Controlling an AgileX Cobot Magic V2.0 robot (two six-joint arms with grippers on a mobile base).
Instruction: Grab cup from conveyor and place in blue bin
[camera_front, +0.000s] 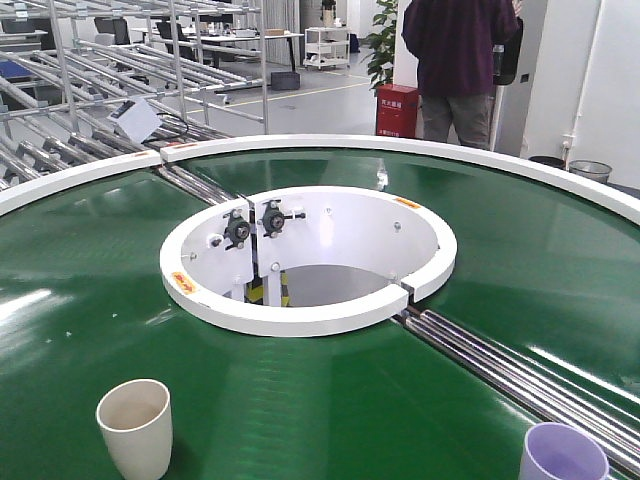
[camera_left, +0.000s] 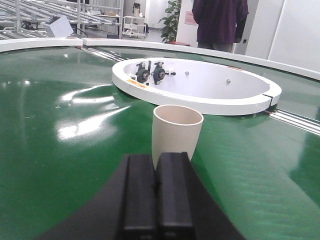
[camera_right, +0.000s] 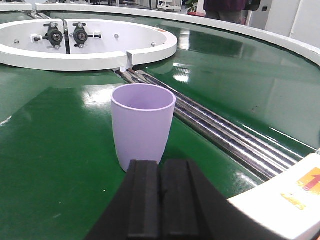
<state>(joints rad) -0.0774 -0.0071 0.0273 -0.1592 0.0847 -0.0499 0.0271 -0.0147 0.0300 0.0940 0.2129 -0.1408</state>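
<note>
Because each arm seems lined up for a grab, our left gripper (camera_left: 156, 165) sits just short of the cream cup (camera_left: 176, 132), lower left on the conveyor (camera_front: 80, 260) in the front view, and our right gripper (camera_right: 160, 170) just short of the lavender cup (camera_right: 143, 125), lower right. Both are closed tight on nothing. The cups stand upright, plain, tapered, handleless. No blue bin shows.

Cream cup (camera_front: 134, 427), lilac cup (camera_front: 563, 456) on conveyor (camera_front: 80, 280)

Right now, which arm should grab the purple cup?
The right arm. The lavender cup stands upright just ahead of its jaws, which are shut and must open first. The front view shows that cup at the right of the conveyor; the left arm faces the cream cup instead.
</note>
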